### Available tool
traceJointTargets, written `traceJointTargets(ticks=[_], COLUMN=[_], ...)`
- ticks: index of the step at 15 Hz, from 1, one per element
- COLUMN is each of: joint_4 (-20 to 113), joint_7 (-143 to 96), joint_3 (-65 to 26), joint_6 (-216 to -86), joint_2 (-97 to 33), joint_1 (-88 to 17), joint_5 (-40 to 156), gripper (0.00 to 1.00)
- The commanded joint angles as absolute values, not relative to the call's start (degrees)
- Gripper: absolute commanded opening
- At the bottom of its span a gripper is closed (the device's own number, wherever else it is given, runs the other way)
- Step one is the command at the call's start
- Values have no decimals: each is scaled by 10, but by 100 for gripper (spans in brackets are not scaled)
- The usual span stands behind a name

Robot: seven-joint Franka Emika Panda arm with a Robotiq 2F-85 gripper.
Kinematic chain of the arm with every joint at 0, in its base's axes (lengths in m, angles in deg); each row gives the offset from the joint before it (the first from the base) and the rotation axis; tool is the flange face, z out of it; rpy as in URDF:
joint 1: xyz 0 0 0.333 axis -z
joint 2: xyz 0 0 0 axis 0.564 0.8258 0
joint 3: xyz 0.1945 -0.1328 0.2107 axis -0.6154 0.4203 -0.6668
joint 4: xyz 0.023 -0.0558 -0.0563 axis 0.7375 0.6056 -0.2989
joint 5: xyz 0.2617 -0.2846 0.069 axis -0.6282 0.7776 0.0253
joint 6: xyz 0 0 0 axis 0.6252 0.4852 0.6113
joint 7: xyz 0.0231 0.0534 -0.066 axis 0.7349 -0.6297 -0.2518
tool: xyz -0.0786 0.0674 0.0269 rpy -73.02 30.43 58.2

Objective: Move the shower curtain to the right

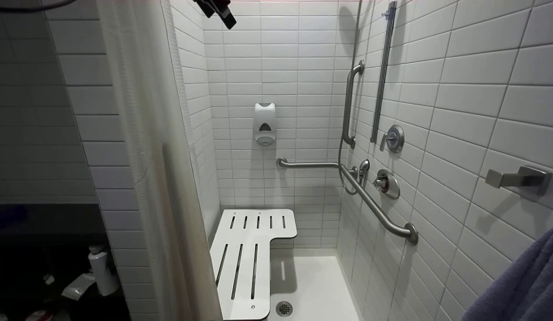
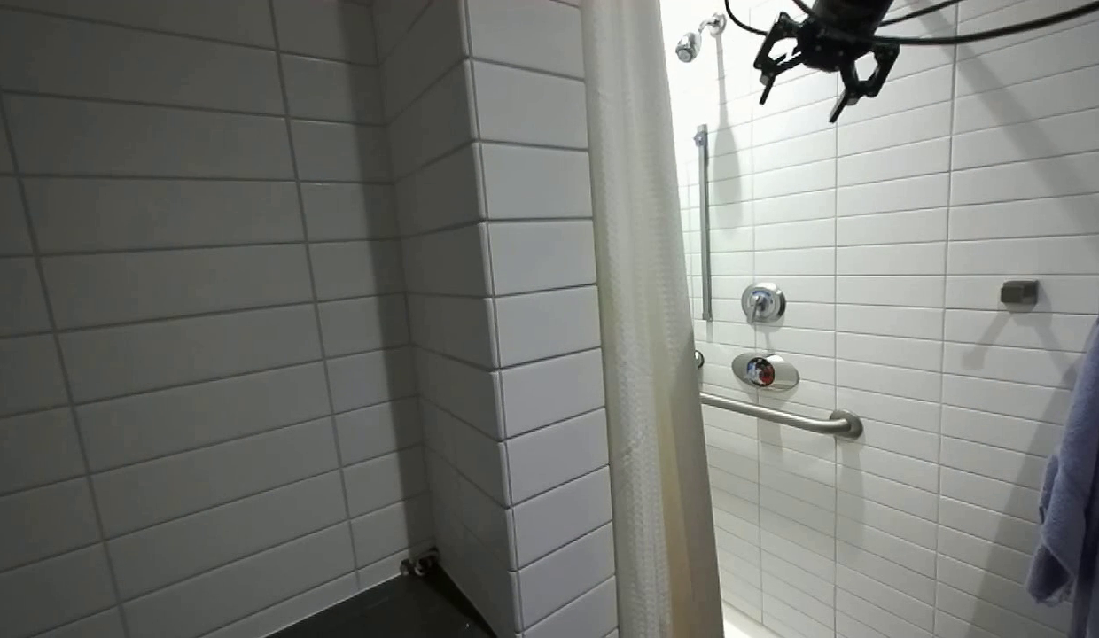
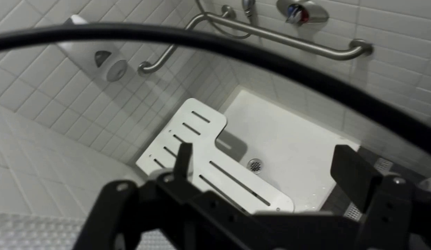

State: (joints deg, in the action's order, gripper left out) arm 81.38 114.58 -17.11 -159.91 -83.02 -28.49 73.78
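Up high on the right hangs the black two-fingered metal gripper (image 2: 798,112), jaws spread wide, nothing in their hold. And there, apart from it, the tall off-white fabric shower curtain (image 1: 163,156), gathered in soft vertical folds on the left, just beside the white tiled corner (image 2: 549,330)! Behind the folds shows the white L-shaped slotted seat (image 1: 250,236), its near left side hidden by the cloth. Across to the far tiled wall (image 1: 314,113): a white plastic soap dispenser (image 1: 265,124) mounted higher than the seat. A bent brushed-metal grab bar (image 1: 362,191) wraps from there along the right side, and a purple towel (image 1: 522,285) hangs near right. Down low, a round metal drain (image 1: 284,308) sits in the white floor (image 1: 322,283), just right of the seat.
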Motion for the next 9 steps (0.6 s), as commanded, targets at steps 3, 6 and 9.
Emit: traceJointTargets(ticks=[3, 6, 9], joint_4=[759, 742, 737], joint_7=[1112, 1111, 1108], joint_3=[-145, -121, -102], joint_6=[-1629, -1701, -1787], joint_2=[-806, -789, -773], joint_1=[-357, -405, -450], joint_5=[651, 593, 538], gripper=[100, 100, 100])
